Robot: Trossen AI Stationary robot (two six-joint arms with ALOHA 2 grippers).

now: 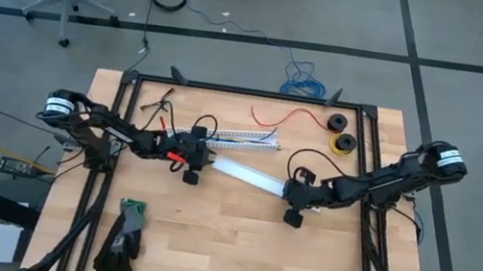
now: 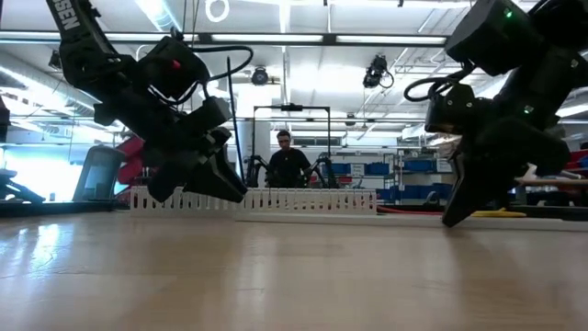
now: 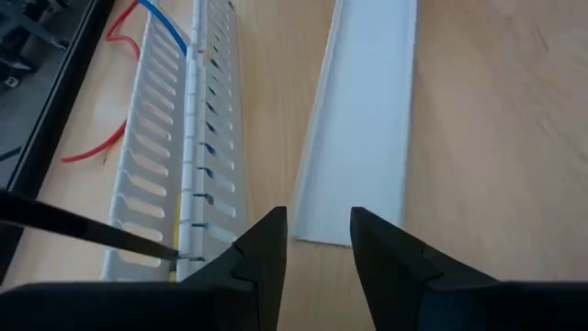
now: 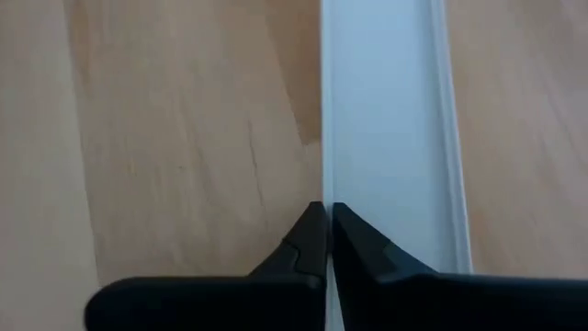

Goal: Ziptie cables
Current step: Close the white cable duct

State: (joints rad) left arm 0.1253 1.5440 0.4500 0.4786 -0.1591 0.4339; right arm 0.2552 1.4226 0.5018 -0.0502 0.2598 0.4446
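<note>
The cables (image 3: 195,119), a loose bundle of thin blue, yellow and other coloured wires, lie lengthwise inside a slotted white plastic channel (image 3: 170,184) on the wooden table. They show through its side slots, and one blue wire curves out at the far end.

White slotted channel (image 3: 175,175), white cover strip (image 3: 363,129), red wire (image 1: 288,116), black-green gloves (image 1: 123,237)

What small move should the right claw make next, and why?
Probably lift gently. The right claw is shut on the edge of the flat white cover, which lies on the table apart from the slotted channel holding the cables.
</note>
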